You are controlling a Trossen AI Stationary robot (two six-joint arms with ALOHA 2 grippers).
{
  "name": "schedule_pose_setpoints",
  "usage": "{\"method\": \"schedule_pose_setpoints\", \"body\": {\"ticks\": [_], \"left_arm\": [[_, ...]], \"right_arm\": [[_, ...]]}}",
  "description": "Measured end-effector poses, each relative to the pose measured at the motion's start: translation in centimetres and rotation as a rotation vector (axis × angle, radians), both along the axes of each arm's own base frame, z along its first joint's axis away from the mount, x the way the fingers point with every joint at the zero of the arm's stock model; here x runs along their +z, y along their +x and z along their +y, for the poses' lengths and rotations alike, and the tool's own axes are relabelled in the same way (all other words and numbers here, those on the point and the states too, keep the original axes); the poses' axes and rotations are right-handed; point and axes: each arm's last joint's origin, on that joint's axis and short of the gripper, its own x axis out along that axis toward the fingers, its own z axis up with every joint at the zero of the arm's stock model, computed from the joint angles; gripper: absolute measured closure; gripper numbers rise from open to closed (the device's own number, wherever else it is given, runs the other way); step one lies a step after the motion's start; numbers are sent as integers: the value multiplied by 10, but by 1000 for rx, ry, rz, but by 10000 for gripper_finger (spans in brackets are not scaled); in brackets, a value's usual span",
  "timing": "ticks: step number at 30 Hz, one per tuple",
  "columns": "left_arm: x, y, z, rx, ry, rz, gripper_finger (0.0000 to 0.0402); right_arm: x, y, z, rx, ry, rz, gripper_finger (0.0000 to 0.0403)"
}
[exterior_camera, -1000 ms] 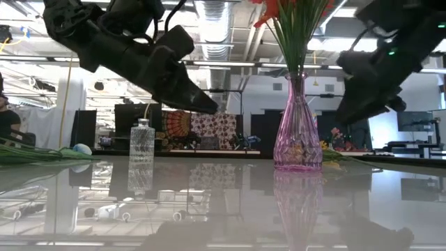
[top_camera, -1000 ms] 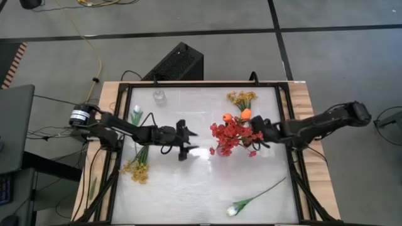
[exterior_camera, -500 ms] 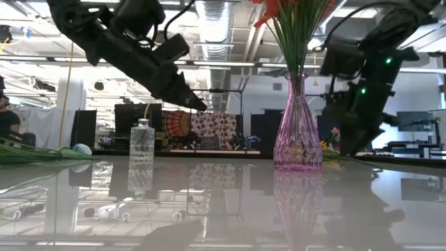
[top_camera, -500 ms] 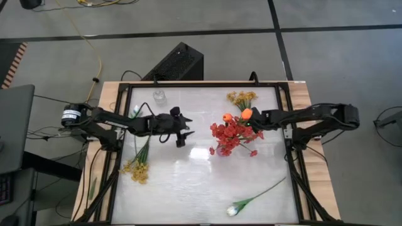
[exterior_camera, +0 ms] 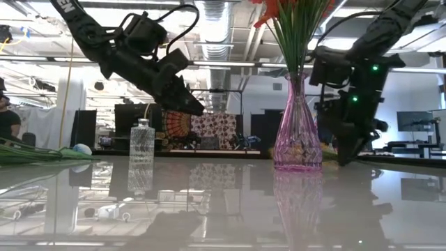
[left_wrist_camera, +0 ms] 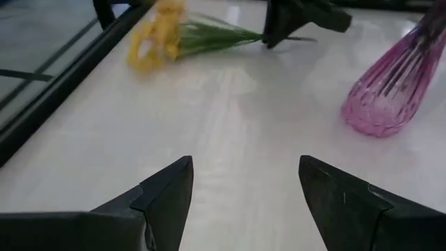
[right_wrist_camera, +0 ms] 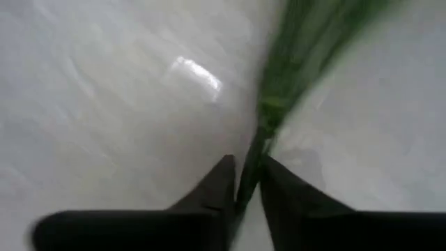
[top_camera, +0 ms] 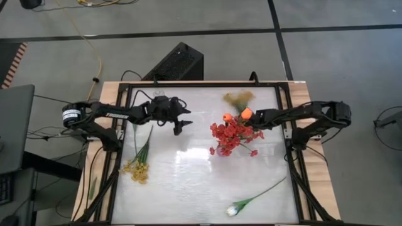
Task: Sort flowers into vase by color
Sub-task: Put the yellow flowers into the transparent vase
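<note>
Two vases stand on the white table (top_camera: 188, 188). Starting at the left side, a yellow spray (top_camera: 136, 169) lies flat near the table's left edge, its green stalk running up toward the left arm. Farther back on that side, the small clear glass vase (exterior_camera: 141, 143) stands upright and holds nothing that can be seen; in the high view the left arm covers most of it. A white flower head (exterior_camera: 81, 148) lies on the table just beside it in the low view. The left gripper (top_camera: 181, 122) hangs above the table between the clear vase and the pink one, its two fingers (left_wrist_camera: 162, 195) spread wide with only bare table between them.

Toward the middle, the pink glass vase (exterior_camera: 297, 136) stands upright, holding a bunch of green stems topped with red sprays (top_camera: 231, 136) and an orange tulip (top_camera: 246, 113); a second orange bloom (top_camera: 227, 117) sits beside it.

Behind the pink vase, near the table's far edge, a second yellow spray (top_camera: 239, 98) is being moved by the right gripper. The right gripper (top_camera: 255, 119) is low at the right of the pink vase, and in its wrist view its fingers (right_wrist_camera: 216, 192) are pinched close on a thin green stalk (right_wrist_camera: 268, 115), which belongs to this yellow spray.

At the near right, a white tulip (top_camera: 233, 210) lies alone on the table, well apart from both arms
</note>
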Motion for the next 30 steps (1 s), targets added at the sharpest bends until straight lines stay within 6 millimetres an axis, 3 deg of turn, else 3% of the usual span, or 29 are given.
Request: {"method": "schedule_pose_setpoints", "body": {"ticks": [3,7,11,14,21,30], "left_arm": [[3,-3,8,9,-21,-28,150],[13,-7,20,-5,-69,-210,150],[14,-11,21,-7,-115,-396,150],[15,-8,23,-2,-157,-494,150],[19,21,34,24,-175,-600,150],[34,45,50,65,-135,-622,150]], "right_arm": [[20,9,-10,43,-110,-77,367],[42,26,-33,101,-282,-307,367],[72,46,-54,255,-461,-647,362],[82,54,-64,387,-529,-843,362],[76,61,-85,556,-497,-1066,362],[68,66,-84,630,-458,-1092,361]]}}
